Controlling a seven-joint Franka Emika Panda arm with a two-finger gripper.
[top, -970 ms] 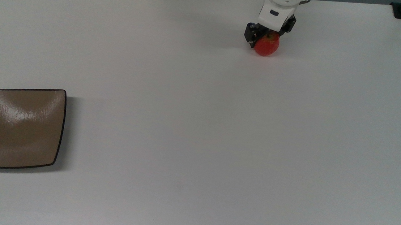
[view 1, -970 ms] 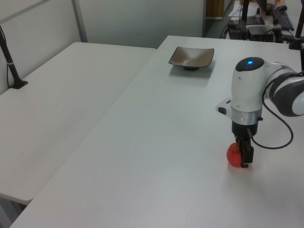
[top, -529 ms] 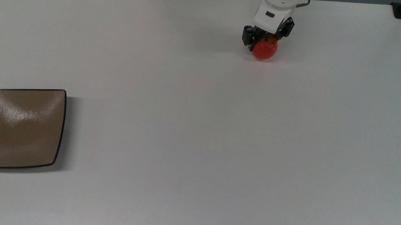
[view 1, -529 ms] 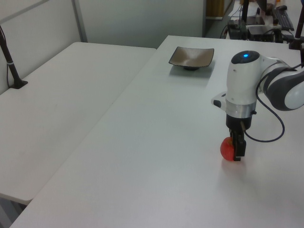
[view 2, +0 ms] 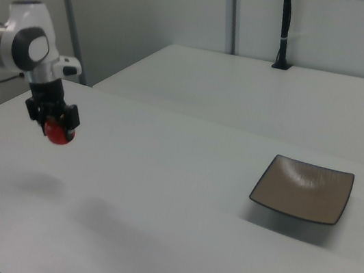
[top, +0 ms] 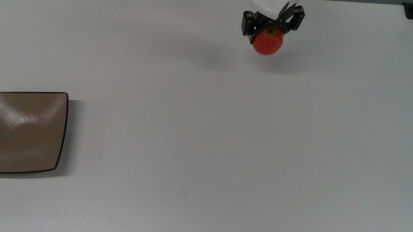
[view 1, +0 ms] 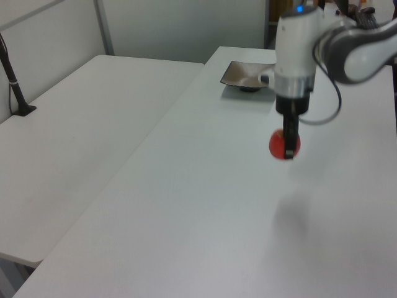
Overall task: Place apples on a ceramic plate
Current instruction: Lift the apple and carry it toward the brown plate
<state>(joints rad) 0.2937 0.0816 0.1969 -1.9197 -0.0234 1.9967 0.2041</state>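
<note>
The white counter [top: 205, 131] carries the plate [top: 18, 133] at the top view's eight o'clock edge, lying flat and bare. The pincer [top: 270, 28], at about one o'clock in the top view, is clamped on the apple [top: 268, 43], stem up, hanging clear above its shadow. From the pincer the plate lies well apart toward eight o'clock, so the carry likely runs that way.

No text, label, brand, number or sign can be read anywhere in these views.
</note>
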